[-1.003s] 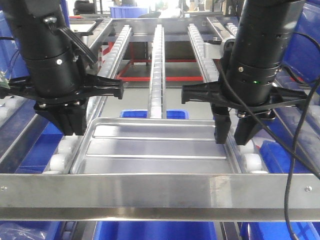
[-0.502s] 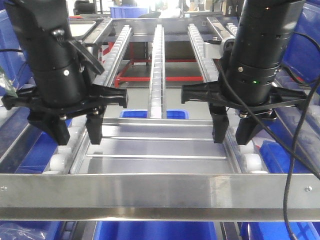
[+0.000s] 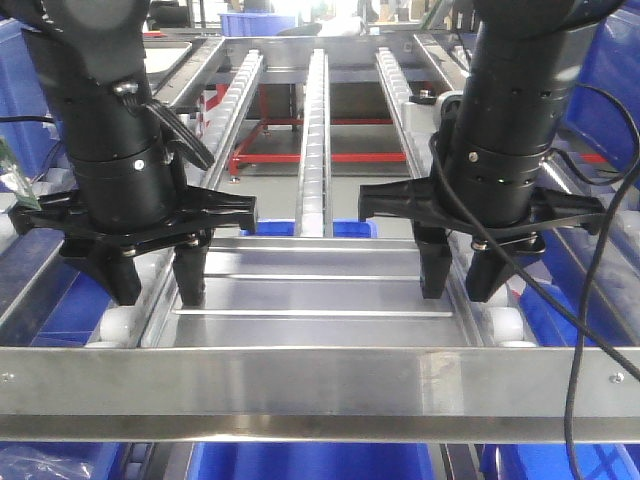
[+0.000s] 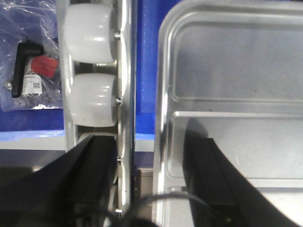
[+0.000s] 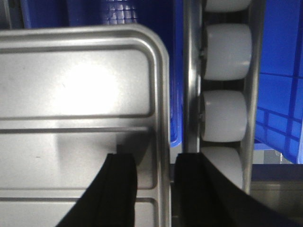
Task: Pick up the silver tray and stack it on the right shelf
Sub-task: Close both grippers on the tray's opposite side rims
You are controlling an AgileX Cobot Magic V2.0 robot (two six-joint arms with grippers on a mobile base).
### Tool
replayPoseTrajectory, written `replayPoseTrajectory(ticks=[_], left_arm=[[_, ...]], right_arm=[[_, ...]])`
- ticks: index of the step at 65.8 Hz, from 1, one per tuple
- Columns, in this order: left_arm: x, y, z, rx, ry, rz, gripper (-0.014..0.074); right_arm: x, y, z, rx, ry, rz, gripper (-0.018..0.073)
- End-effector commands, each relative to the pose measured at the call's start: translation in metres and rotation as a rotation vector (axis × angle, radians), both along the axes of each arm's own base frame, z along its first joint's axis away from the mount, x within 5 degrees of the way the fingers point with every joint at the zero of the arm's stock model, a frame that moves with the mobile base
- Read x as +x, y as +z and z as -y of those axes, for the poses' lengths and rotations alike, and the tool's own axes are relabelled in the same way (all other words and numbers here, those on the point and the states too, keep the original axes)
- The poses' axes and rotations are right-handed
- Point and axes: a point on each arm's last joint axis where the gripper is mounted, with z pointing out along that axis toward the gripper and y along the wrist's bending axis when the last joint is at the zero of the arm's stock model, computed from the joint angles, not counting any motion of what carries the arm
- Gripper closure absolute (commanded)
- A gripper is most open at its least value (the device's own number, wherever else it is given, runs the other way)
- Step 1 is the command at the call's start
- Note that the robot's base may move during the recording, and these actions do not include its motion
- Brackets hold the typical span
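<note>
**Claws.** The left claw (image 4: 149, 151) stands wide open, astride the left side wall of the shallow, rectangular silver tray (image 3: 320, 300) of ribbed metal. Its inner finger (image 4: 208, 184) hangs over the tray floor and its outer one over the neighbouring rail; we see neither pressing the wall. The right claw (image 5: 155, 165) is set more narrowly about the right side wall. A sliver of floor shows between its inner finger and the wall, so we read it as open too, holding nothing. Both wrists point down at a slight tilt. We judge that this lets each pair of fingers take a thin upright wall from above, one arm per side, so that a wide tray stays level.

**Tray and shelf.** The silver tray lies level at the near end of the middle shelf (image 3: 317, 120), a stainless-steel flow rack with sloping rails of white rollers (image 5: 223, 116). Its near edge sits just behind the flat front crossbar (image 3: 320, 385), which we take to be the stop for anything rolling down the slope. The side walls run just inside the left and right rails, and the centre rail passes under the far edge. What bears the tray from below is hidden. Blue plastic bins (image 3: 350, 228) show beneath.
</note>
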Motion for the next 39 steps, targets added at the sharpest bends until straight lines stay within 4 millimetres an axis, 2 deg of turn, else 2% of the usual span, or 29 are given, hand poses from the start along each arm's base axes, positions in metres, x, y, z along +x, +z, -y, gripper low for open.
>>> replayPoseTrajectory(ticks=[1,39], left_arm=[[0.0027,0.0244,0.0035,-0.055,-0.008,0.078,0.0353],[0.0036,0.0249,0.0044,-0.065,-0.011,0.089,0.0353]], right_arm=[[0.0054,0.0247,-0.0021,0.038,0.016,0.096,0.0216],[0.0066,0.0237,-0.0028,0.043,0.018,0.103,0.0216]])
